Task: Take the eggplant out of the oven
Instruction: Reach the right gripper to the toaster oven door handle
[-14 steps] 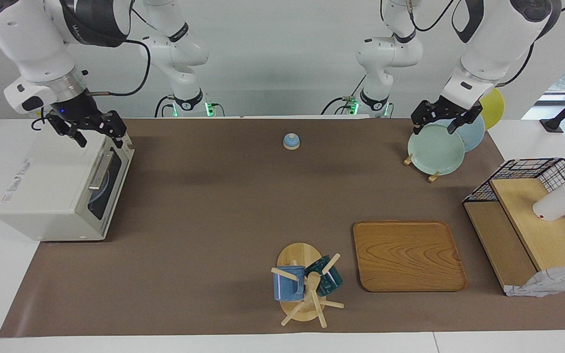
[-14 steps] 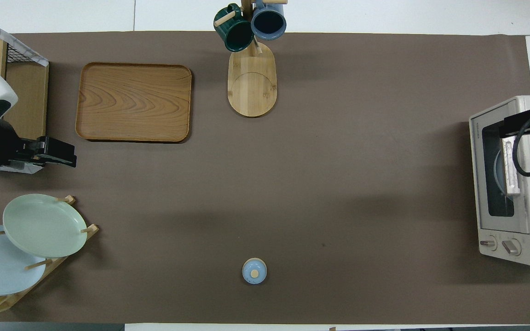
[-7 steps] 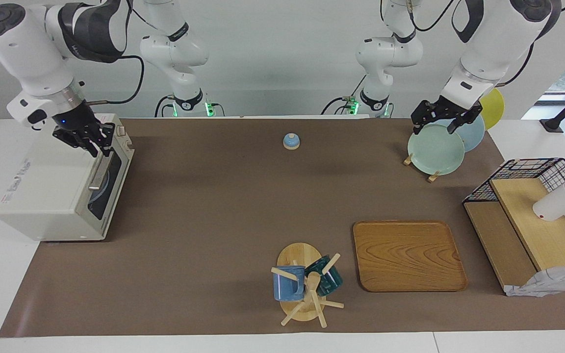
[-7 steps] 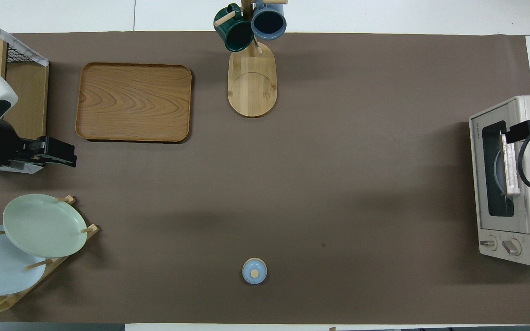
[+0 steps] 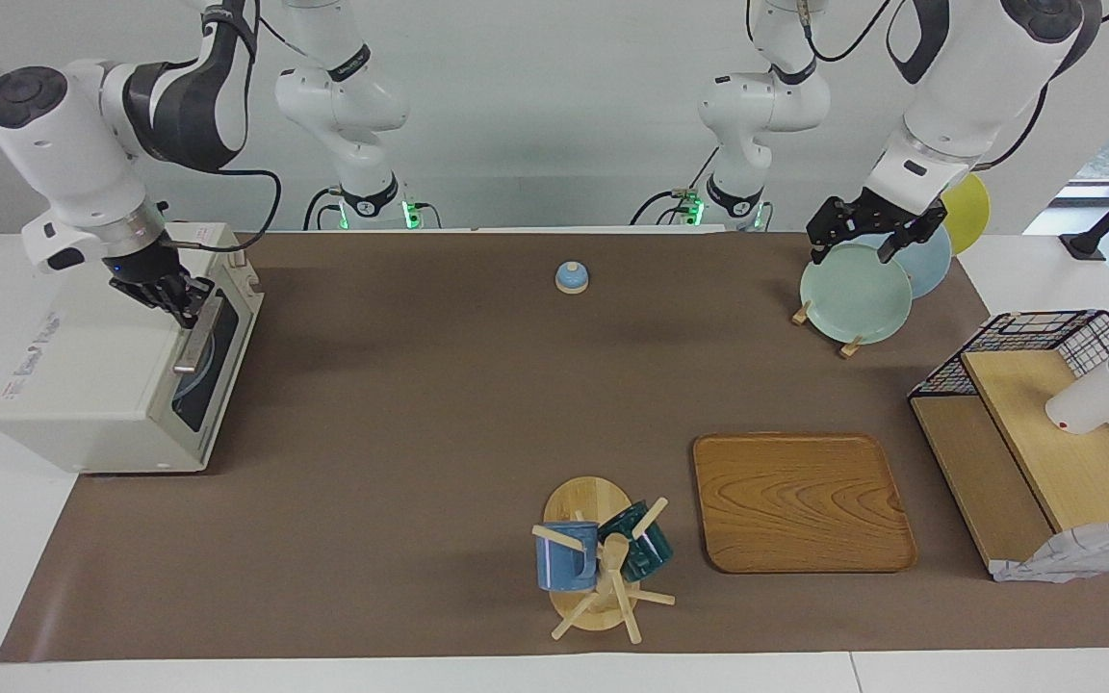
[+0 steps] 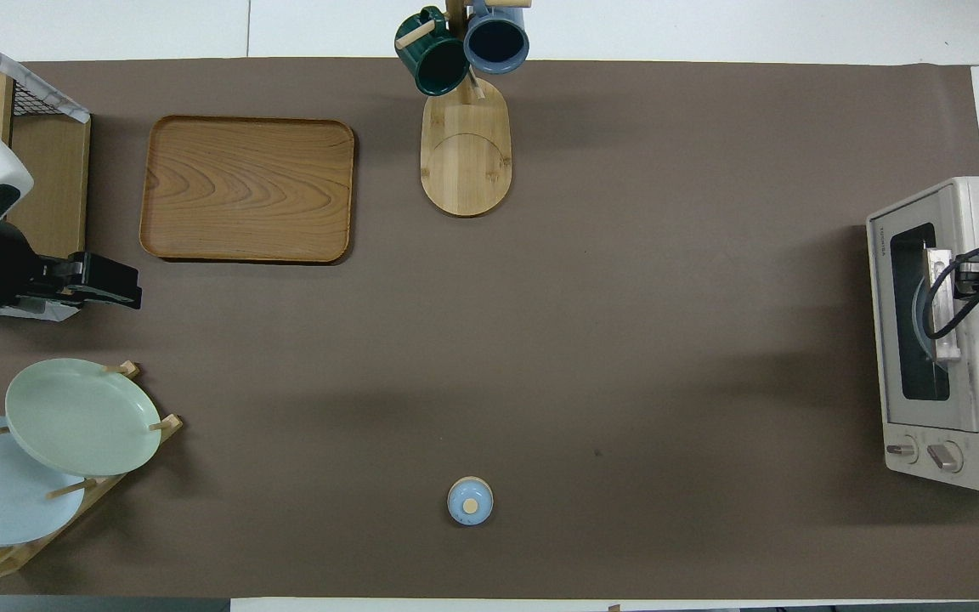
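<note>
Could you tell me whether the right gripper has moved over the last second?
Yes. The right gripper has come down from above the oven's top edge to its door handle.

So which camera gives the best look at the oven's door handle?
The overhead view: the door handle lies along the closed oven door, partly crossed by cable. In the facing view, the right gripper covers its upper end.

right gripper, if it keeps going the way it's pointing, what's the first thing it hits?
Probably the oven's door handle: the right gripper points down at the top front edge of the oven, right over the bar. Contact can't be confirmed.
</note>
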Robot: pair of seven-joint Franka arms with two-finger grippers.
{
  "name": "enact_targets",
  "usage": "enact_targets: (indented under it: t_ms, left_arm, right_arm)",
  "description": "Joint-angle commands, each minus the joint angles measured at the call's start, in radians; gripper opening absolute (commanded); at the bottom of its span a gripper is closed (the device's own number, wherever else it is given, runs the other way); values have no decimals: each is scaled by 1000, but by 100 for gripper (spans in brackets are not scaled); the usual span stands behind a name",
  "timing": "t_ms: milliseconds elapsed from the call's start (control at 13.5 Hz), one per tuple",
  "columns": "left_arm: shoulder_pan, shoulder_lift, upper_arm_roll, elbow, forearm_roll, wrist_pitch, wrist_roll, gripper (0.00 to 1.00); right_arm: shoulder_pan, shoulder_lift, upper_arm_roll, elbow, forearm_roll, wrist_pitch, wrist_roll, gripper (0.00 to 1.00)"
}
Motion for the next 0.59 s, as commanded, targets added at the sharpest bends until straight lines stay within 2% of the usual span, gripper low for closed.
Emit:
enact_targets:
  t_ms: [0, 222, 519]
  left_arm:
    - [10, -13, -9, -6, 15, 0, -1, 100]
    - [10, -13, -9, -6, 15, 2, -1, 100]
    - [10, -13, -9, -6, 15, 2, -1, 100]
  right_arm:
    - [-9, -20, 12, -41, -16, 21, 10, 0]
    - [-9, -21, 12, -98, -39, 76, -1, 0]
    - [-9, -23, 12, -115, -42, 79, -1, 0]
